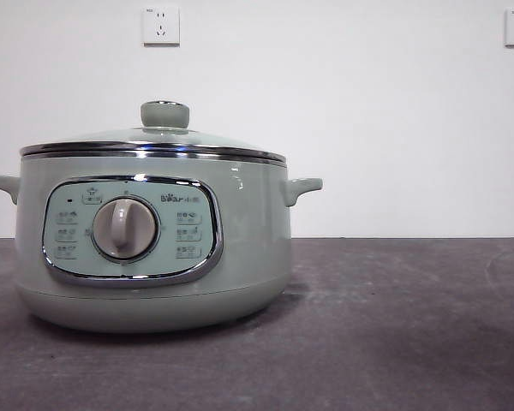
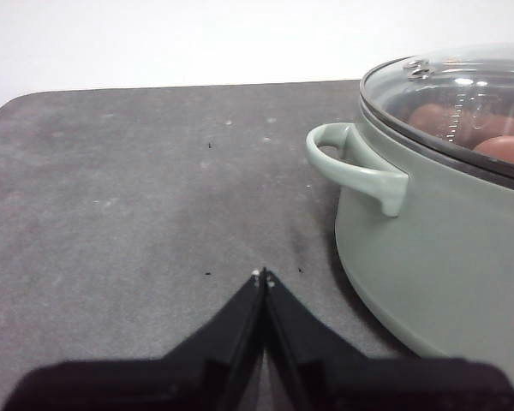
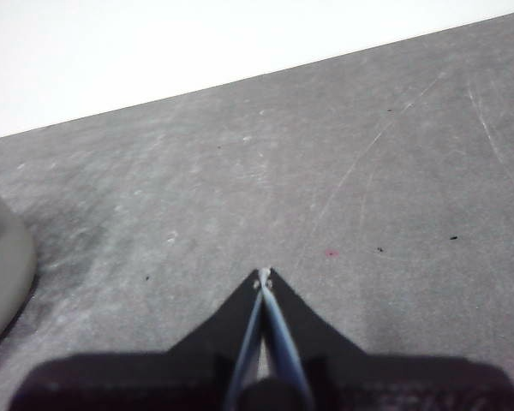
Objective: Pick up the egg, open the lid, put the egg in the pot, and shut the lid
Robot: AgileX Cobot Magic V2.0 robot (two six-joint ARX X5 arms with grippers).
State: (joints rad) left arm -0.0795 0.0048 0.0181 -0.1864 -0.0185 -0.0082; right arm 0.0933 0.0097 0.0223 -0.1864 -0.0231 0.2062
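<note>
Sage-green and round, the pot point(image 1: 154, 248) stood at the left of the dark grey table point(image 1: 394, 325) in the front view, its beige dial point(image 1: 124, 229) facing us. The lid point(image 1: 154, 141) sat shut on its rim, pale knob point(image 1: 164, 114) on top. Through the glass in the left wrist view we saw reddish-brown rounded shapes, which we took to be the egg point(image 2: 505, 147) lying inside the pot. Our left gripper point(image 2: 264, 276) hovered over bare table just beside the pot's side handle point(image 2: 355, 163), jaws pressed together and holding nothing. Further right, our right gripper point(image 3: 264, 274) hung over bare table, jaws likewise together and empty, with only the pot's edge in its view. We judged every step of the task complete.
</note>
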